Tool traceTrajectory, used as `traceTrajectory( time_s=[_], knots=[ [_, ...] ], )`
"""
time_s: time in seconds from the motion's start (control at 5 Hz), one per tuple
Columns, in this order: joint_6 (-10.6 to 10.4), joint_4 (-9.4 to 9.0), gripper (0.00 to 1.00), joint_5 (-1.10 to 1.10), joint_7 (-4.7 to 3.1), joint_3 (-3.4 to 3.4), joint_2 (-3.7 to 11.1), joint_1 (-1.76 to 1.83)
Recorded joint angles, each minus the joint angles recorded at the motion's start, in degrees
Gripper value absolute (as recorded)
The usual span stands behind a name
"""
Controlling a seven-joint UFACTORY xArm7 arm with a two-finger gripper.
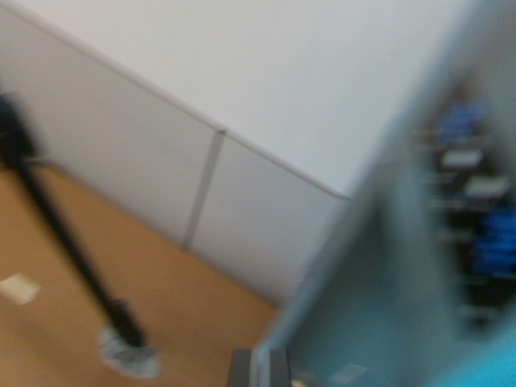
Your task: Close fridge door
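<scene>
1. One fridge, an opaque grey-blue body with an open hollow, fills the wrist view's right, slanting from bottom centre to the top right corner. The whole frame is blurred.
2. On it sits a dark panel (476, 242) with several blue items (493, 242); the blur prevents an exact count.
3. Judging by the open hollow, the fridge looks not yet shut, so the closing push seems left to do.
4. The gripper's fingertips show at the bottom centre, narrow, with nothing clearly held.
5. Further out: one black tripod leg (68, 242) on the left, its foot taped to the wooden floor (193, 314).
6. One partition wall (161, 169) of two pale panels stands far behind.
</scene>
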Motion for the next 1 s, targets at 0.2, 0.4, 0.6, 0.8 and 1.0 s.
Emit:
traceTrajectory(
  time_s=[0.2,0.4,0.6,0.8,1.0],
  knots=[
    [-0.5,0.0,1.0,0.0,0.0,-1.7,0.0,-1.07],
    [-0.5,0.0,1.0,0.0,0.0,-1.7,0.0,-1.07],
    [-0.5,0.0,1.0,0.0,0.0,-3.11,0.0,-1.83],
    [-0.5,0.0,1.0,0.0,0.0,-3.11,0.0,-1.83],
    [-0.5,0.0,1.0,0.0,0.0,-5.01,0.0,-2.77]
  ],
)
